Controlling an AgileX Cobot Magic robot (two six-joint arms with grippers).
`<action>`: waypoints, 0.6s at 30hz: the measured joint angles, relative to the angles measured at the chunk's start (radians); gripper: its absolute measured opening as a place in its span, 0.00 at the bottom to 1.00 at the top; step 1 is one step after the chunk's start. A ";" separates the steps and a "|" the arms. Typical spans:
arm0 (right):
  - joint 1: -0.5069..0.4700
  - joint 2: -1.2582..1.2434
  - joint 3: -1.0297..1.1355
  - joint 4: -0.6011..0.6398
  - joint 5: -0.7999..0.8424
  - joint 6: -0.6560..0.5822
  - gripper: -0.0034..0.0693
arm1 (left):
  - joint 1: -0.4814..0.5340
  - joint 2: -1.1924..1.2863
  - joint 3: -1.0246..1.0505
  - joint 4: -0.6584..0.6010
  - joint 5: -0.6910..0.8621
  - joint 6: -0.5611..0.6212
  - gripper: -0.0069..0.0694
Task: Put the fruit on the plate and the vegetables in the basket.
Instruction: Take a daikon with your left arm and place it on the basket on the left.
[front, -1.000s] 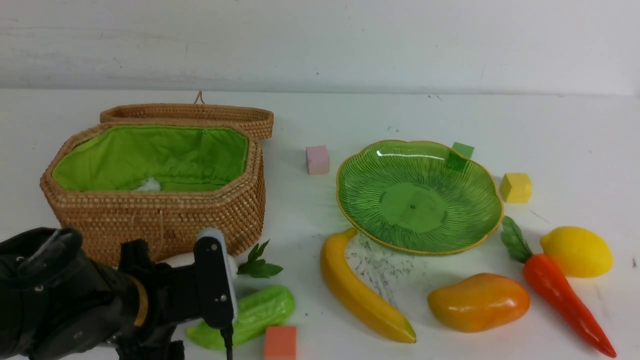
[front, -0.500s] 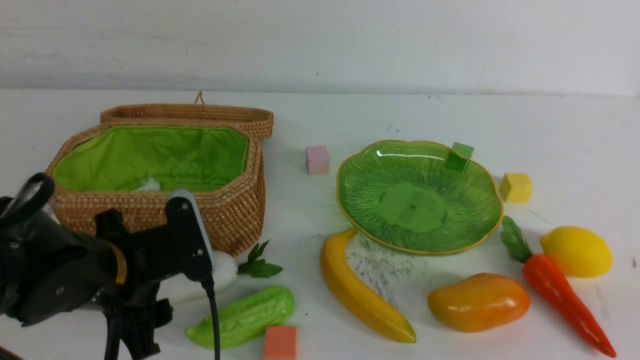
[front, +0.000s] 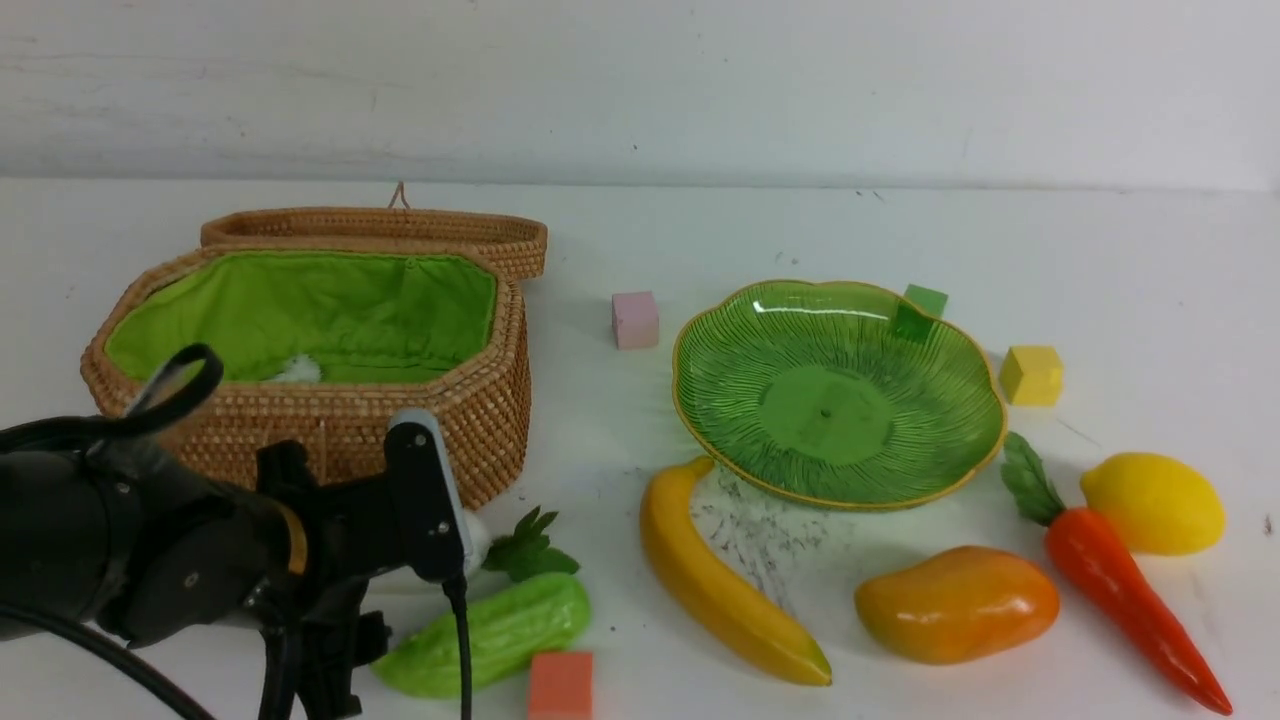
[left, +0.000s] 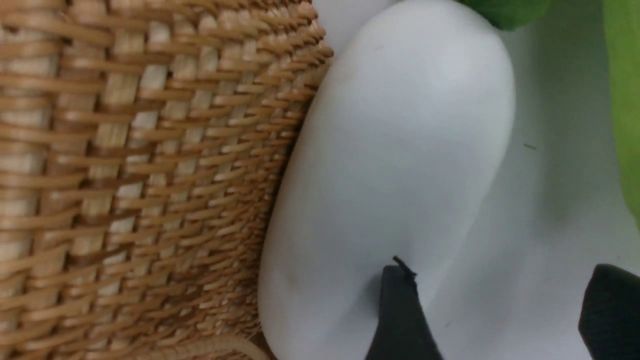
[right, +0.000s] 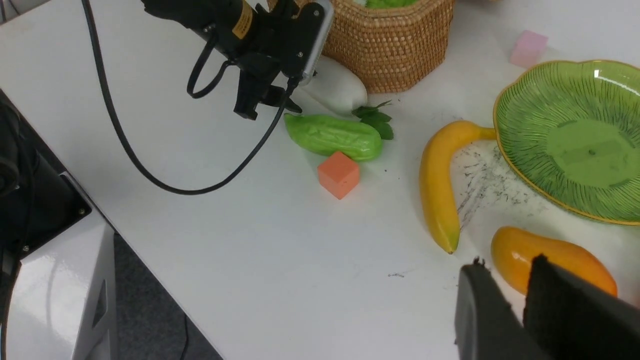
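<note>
We are holding our black left gripper (left: 502, 285) low, jaws spread wide; our black right gripper (right: 515, 280) is hovering, jaws narrowly parted.

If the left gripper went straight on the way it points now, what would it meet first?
Probably the white radish, right beside the basket wall: the left gripper, jaws open, points along it, one finger over its body. Whether that finger already touches is unclear.

Tan woven basket (front: 480, 400) lined bright green, ribbed green plate (front: 838, 395) rimmed gold, yellow banana (front: 720, 590), orange-red carrot (front: 1130, 600), white radish (left: 400, 150), white worktop (front: 1100, 250)
</note>
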 joint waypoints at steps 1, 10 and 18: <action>0.000 0.000 0.000 0.000 0.000 0.000 0.25 | 0.000 0.000 0.000 0.000 0.000 0.000 0.69; 0.000 0.000 0.000 0.011 0.000 0.001 0.26 | 0.000 -0.001 -0.001 0.071 -0.006 0.000 0.69; 0.000 0.000 0.000 0.012 0.000 0.001 0.27 | 0.000 -0.001 -0.001 0.097 -0.046 0.000 0.69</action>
